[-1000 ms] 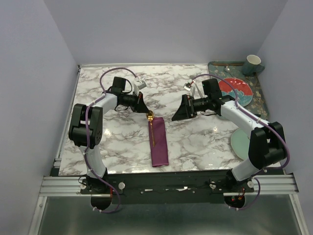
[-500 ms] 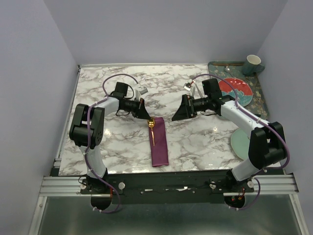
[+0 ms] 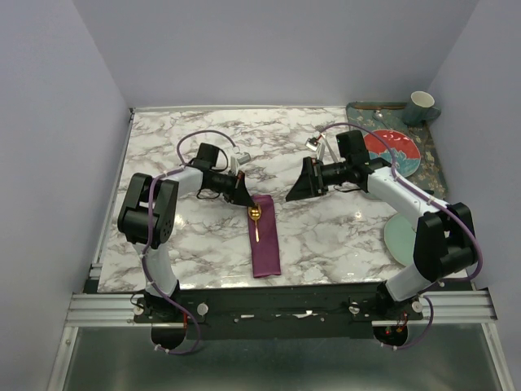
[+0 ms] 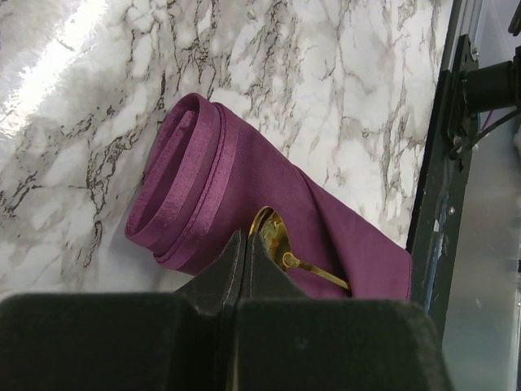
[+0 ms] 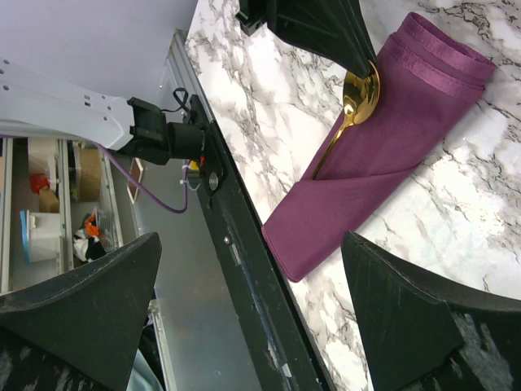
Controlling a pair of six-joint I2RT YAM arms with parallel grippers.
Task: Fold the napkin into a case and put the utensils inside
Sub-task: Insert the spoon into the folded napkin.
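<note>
The napkin (image 3: 265, 243) lies as a narrow plum case (image 4: 213, 173) at the table's middle, its open end pointing away from the bases. A gold spoon (image 3: 255, 214) sticks out of that end, its bowl (image 4: 275, 235) resting on the cloth and its handle running under a fold (image 5: 383, 151). My left gripper (image 3: 243, 198) is shut, with its tips (image 4: 246, 241) against the rim of the spoon's bowl (image 5: 360, 96); the rim is held between the fingers. My right gripper (image 3: 295, 189) hangs wide open (image 5: 252, 238) above the marble, to the right of the case and apart from it.
A pale green plate (image 3: 400, 237) sits near the right arm's base. At the back right a dark tray (image 3: 433, 163) carries a red and blue plate (image 3: 396, 151) and a cup (image 3: 422, 106). A black rail (image 5: 244, 244) borders the table's near edge.
My left gripper has moved toward the case's open end. The spoon's bowl, which lay past that end, now rests on the cloth. The right arm has stayed still.
</note>
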